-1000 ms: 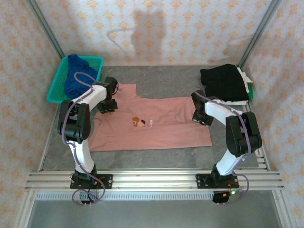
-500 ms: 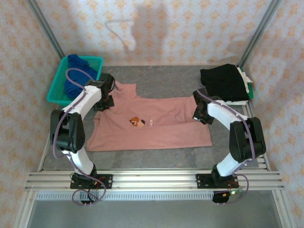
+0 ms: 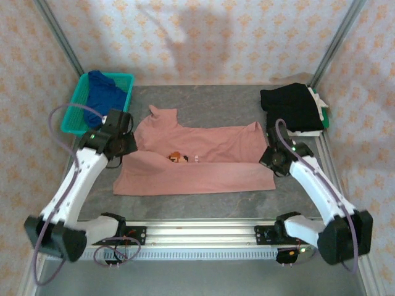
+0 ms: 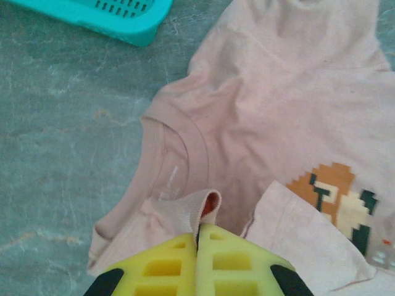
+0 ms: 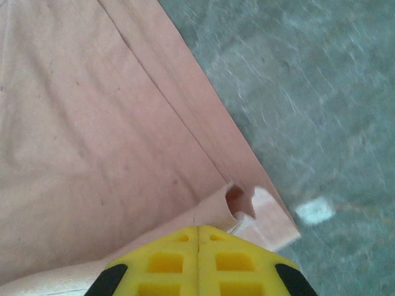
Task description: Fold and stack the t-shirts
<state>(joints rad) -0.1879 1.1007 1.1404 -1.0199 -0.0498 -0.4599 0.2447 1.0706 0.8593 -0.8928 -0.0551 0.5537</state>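
Observation:
The dusty-pink t-shirt (image 3: 203, 169) lies spread across the middle of the table, its pixel print (image 3: 177, 158) partly under a raised fold. My left gripper (image 3: 126, 145) is shut on a pinch of pink cloth near the collar (image 4: 176, 154); its yellow fingertips (image 4: 199, 229) meet with fabric squeezed between them. My right gripper (image 3: 271, 158) is shut on the shirt's right edge, and a small loop of cloth (image 5: 237, 206) pokes out above its tips (image 5: 199, 229). The royal-blue t-shirt (image 3: 102, 98) is bunched in the basket. The black t-shirt (image 3: 290, 106) lies folded at the back right.
The teal mesh basket (image 3: 127, 78) stands at the back left, its corner (image 4: 117, 15) close to the pink collar. Something white and green (image 3: 320, 102) peeks out beneath the black shirt. Bare grey tabletop (image 5: 321, 92) lies right of the shirt's edge. Frame posts stand at both back corners.
Both grippers have risen with pink cloth pinched, raising the shirt's far edge into a fold over the print. Both elbows have swung outward and down.

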